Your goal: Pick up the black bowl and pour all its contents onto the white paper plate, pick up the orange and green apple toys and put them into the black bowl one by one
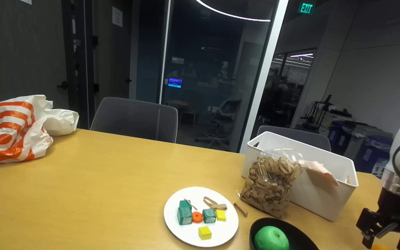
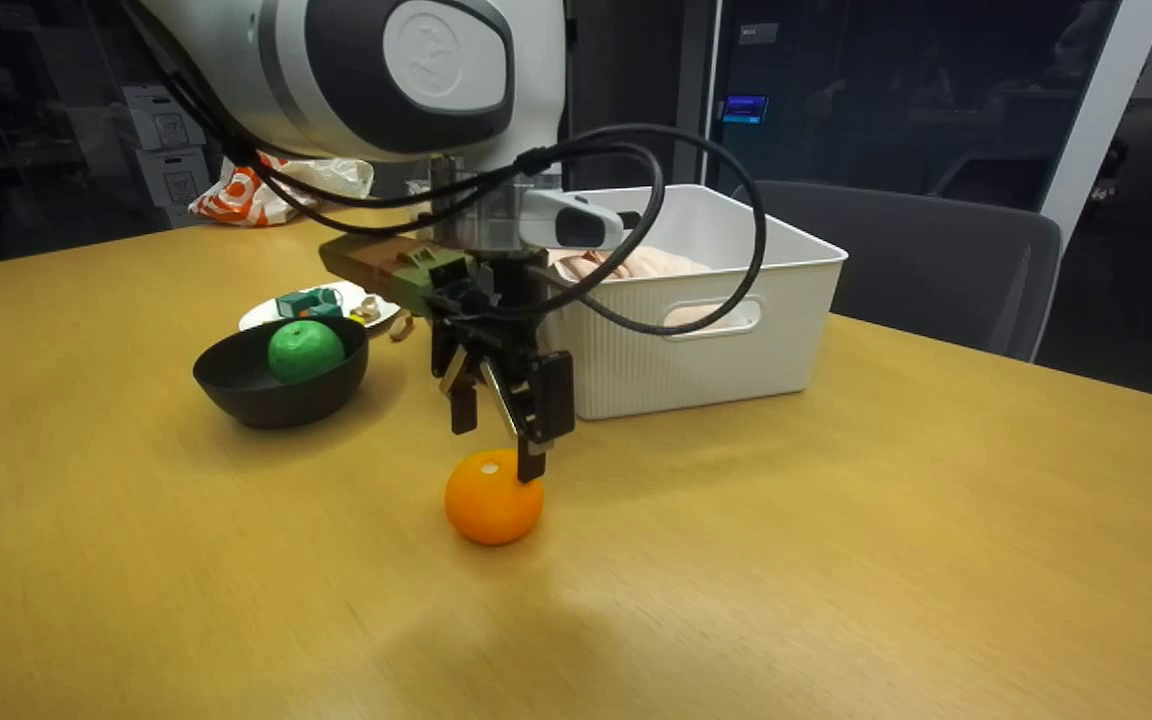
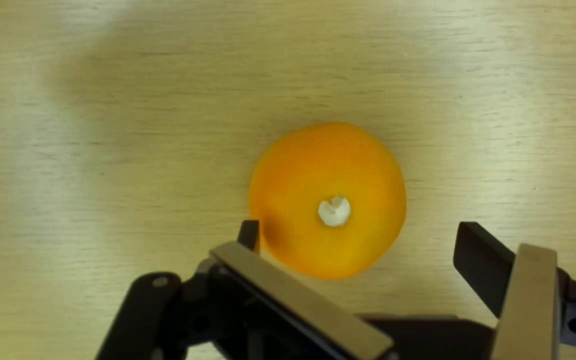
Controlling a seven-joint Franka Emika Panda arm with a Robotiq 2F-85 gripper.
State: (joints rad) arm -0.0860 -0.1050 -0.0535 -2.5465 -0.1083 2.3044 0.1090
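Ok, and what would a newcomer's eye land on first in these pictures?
Probably the bright toy orange on the table, below the open claw. Next, likely the vivid green apple toy inside the black bowl. In an exterior view, the orange-ringed white bag at the picture's left edge may also catch the eye.

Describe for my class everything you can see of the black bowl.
The black bowl is round and plain, with a thin rim and curved sides that narrow downward; its material is hard to tell, perhaps plastic. It stands opening upward on the wooden-looking table, beside but apart from the white paper plate. The green apple toy sits inside; the gripper does not touch the bowl.
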